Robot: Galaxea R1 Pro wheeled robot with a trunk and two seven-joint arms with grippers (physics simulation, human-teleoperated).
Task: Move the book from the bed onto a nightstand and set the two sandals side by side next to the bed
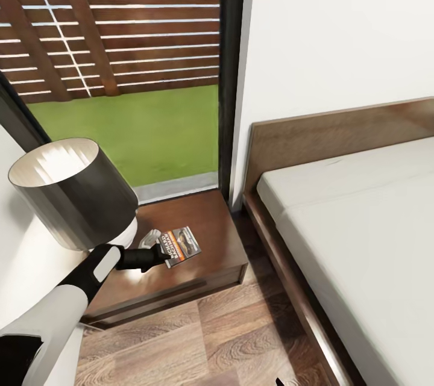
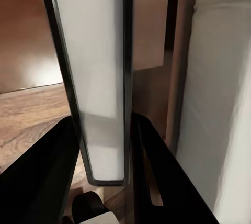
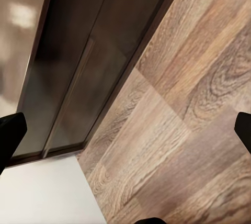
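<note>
One book (image 1: 182,245) between left gripper (image 1: 161,247) fingers.

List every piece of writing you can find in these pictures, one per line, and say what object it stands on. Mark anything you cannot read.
White title lettering on the small dark grey paperback book held in the left gripper above the dark brown wooden nightstand: two short lines, too small and blurred to read with certainty.
Orange band on the same cover: no legible text.
Drum-shaped lamp shade, pale mattress bed, wood-plank floor: no writing.

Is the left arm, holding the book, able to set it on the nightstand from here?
Probably yes: the left gripper holds the book over the nightstand, whose top has a small pale grey object there; the lamp stands aside.
</note>
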